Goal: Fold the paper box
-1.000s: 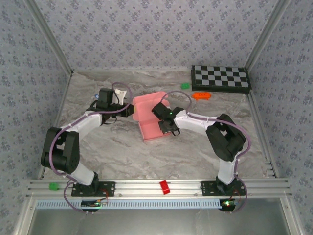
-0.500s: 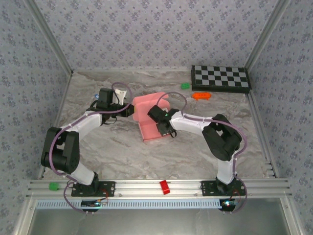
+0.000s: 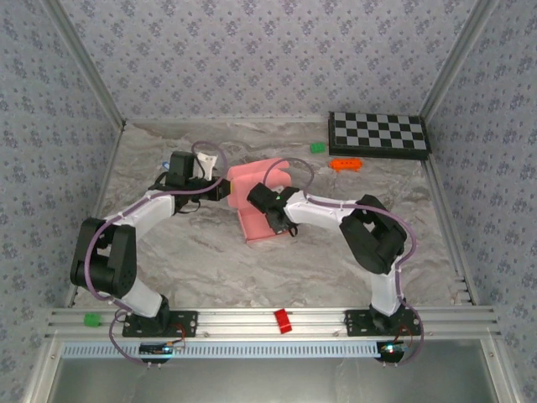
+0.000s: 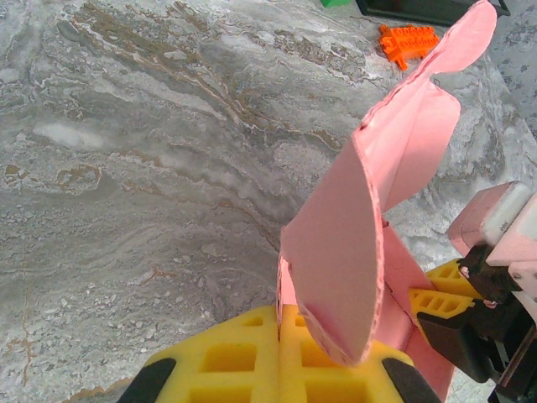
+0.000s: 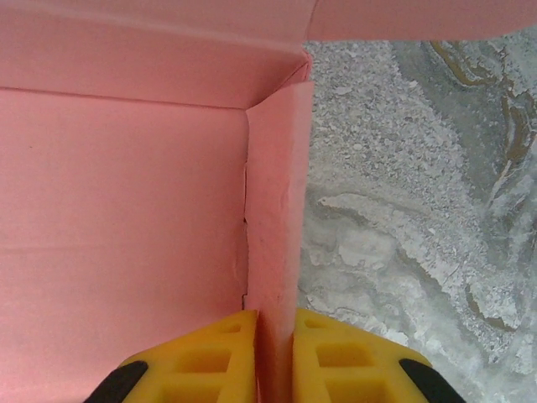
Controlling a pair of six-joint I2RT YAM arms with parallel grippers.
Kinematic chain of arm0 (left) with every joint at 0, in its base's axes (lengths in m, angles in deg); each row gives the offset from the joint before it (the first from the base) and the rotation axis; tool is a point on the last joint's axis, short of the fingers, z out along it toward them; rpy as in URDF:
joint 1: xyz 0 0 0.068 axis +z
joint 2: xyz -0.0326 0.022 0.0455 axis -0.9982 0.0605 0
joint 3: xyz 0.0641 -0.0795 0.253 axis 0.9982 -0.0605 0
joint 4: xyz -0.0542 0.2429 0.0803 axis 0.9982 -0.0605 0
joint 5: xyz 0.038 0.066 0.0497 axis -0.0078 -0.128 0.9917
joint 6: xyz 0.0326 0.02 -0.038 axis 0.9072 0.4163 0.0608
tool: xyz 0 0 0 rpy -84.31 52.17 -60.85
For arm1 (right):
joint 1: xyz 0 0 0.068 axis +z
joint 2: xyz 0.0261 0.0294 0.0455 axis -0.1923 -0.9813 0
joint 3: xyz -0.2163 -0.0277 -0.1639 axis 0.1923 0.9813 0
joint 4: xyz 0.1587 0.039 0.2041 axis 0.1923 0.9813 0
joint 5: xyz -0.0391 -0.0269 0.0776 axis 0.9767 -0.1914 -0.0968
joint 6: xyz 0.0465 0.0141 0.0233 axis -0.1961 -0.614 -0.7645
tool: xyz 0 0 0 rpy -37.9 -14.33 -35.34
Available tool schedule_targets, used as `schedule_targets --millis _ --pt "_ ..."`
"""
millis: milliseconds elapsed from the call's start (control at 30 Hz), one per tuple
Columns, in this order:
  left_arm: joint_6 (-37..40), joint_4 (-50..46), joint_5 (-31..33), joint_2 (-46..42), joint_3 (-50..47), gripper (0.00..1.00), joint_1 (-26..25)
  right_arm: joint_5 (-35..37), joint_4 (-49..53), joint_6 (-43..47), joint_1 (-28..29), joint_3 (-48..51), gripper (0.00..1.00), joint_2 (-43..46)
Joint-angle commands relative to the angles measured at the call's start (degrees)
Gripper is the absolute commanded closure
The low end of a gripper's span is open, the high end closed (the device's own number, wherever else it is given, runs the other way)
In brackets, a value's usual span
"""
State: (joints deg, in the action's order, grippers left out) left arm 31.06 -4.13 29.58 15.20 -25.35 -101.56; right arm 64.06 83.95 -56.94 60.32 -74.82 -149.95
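Marble-pattern worktop, patterned walls on three sides.

Mid-worktop, slightly left of centre: paper box, pink card, partly erected, with the walls up and the lid flap standing at the far side. Sitting between the two arms.

Far right corner: chessboard, flat, well apart from the box.

Left gripper at the box's left edge. In the left wrist view, clamped on a curved pink flap, with card pinched between the yellow pads.

Right gripper at the near right part of the box. In the right wrist view, closed on an upright side wall, one finger inside the box and one outside over bare worktop.

Orange toy just in front of the chessboard, also seen past the flap from the left wrist.

Red block on the near rail, between the arm bases.

Green block left of the chessboard. Second green piece at the rail's left end.
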Motion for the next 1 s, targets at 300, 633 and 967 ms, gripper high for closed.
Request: schedule_targets --millis 300,633,967 --pt "-0.1 0.76 -0.44 0.45 1.34 1.0 0.26 1.81 7.79 -1.51 0.03 -0.74 0.84 -3.62" --pt "-0.15 0.95 -0.86 0.62 1.4 1.0 0.22 -2.47 4.78 -2.11 -0.39 -1.79 0.77 -0.85" --pt "-0.06 1.54 -1.16 0.76 1.04 1.0 0.25 -4.91 2.27 -2.5 -1.06 -2.36 0.62 1.33"
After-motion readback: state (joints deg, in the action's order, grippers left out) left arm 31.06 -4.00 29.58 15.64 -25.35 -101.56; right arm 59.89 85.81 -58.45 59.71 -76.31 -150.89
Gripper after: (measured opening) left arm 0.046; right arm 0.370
